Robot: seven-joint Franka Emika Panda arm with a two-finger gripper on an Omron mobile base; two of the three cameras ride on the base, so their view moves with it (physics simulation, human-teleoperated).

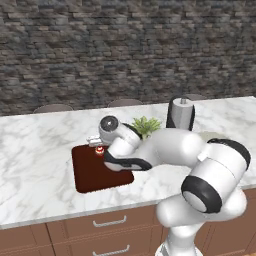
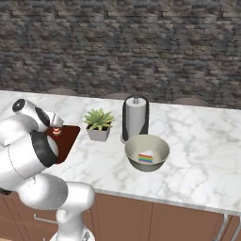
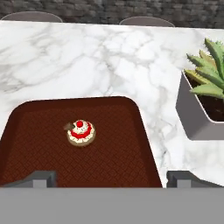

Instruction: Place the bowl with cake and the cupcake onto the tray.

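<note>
One of the two items is sitting where it belongs: the cupcake (image 3: 81, 132) is resting upright on the tray (image 3: 127, 162), toward the tray's far side, and nothing is gripping it. The tool (image 3: 109, 178) is hovering just above the tray with its tips spread wide apart and empty. The bowl with cake (image 2: 147, 152) is waiting on the counter (image 2: 197, 141) back from its front edge, well apart from the tray — beyond the plant pot (image 2: 99, 132) and just in front of the paper towel holder (image 2: 135, 117).

Judging from this, the bowl fetch is the risky part. The arm is needing to swing across the plant and the holder, so a low sweep could be knocking either one over. The bowl's wide rim is offering only a thin edge to pinch — it could be tipping or slipping, spilling the cake slice (image 2: 146, 157). Setting it down carelessly could also be bumping the cupcake.
</note>
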